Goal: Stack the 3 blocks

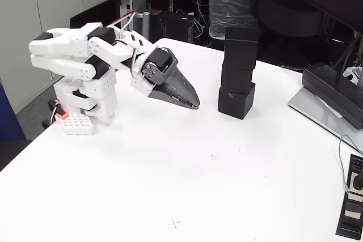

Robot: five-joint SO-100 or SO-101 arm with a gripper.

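In the fixed view the three blocks stand as one column on the white counter (170,196), right of centre and toward the far edge. The bottom block (236,102) rests on the counter with a corner turned toward the camera; the middle block (235,78) sits on top of it, twisted a little so its edges do not line up; the top block (242,47) sits on the middle one, shifted slightly to the right, its upper part merging with the dark clutter behind so that its top edge is hard to make out. All three are matte black cubes, touching face to face, and the column stands slightly crooked. The white arm (85,55) is folded low at the left of the counter, its base (79,118) near the left edge with a small orange-lit part beside it. The tool (193,104) points down and to the right, its dark fingers brought together to a tip just above the counter; it holds nothing and is closed or nearly so. It hangs to the left of the column, apart from it, with bare counter between. At the right edge lies a flat dark grey device (334,92) with a sloped top on a grey slab, and a narrow black strip (351,205) lies at the lower right corner.
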